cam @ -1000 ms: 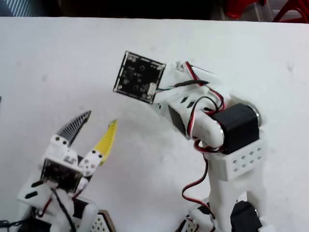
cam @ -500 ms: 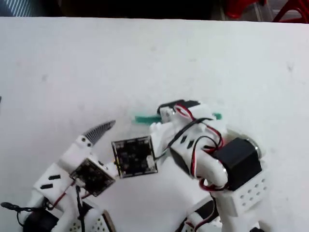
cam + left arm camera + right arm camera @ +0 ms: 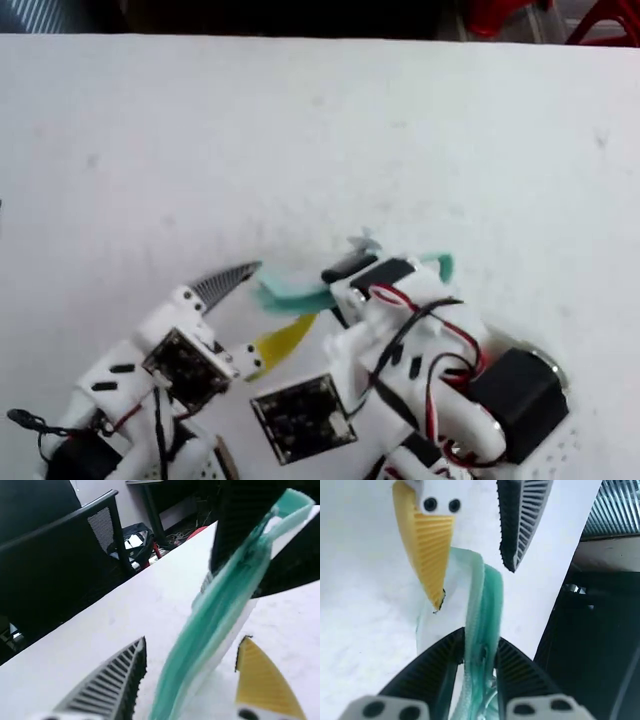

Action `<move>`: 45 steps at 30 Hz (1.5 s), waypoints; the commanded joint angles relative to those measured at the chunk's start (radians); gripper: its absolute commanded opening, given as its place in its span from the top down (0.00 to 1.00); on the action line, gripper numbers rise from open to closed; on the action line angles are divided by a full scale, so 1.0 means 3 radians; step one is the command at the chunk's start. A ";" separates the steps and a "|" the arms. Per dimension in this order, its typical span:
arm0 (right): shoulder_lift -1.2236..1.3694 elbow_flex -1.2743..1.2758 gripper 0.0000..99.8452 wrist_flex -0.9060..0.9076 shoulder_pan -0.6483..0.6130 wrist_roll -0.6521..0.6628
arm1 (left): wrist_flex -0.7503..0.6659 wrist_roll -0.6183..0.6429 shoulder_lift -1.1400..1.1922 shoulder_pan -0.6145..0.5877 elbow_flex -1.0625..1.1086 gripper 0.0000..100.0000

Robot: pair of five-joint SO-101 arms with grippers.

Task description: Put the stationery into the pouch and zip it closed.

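Observation:
The pouch is a pale bag with a teal zipper edge, held up on its side above the table near the front. My right gripper is shut on its zipper edge; the right wrist view shows both black fingers pinching the teal strip. My left gripper is open, its black and yellow fingers on either side of the pouch's free end. In the left wrist view the pouch runs between the open left gripper fingers. The right wrist view looks onto the left gripper farther along the pouch.
The white table stretches bare toward the far edge. A black chair and a red chair stand off the table beyond it. Both arm bases crowd the front edge.
The right arm swung back toward the front edge, bringing the pouch into view. The left gripper turned right and now straddles the pouch's end.

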 commanded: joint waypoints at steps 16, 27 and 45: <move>-0.0090 -0.0046 0.98 0.0028 -0.0407 -0.0266 | -0.0102 0.0107 0.0023 0.0601 0.0072 0.88; -0.0090 -0.0026 0.75 0.0023 -0.0366 -0.1023 | -0.0020 0.0128 0.0023 0.0601 0.0066 0.98; -0.0120 0.0353 0.87 -0.0468 0.0059 -0.1274 | -0.0015 0.0460 0.0023 0.0586 0.0113 0.98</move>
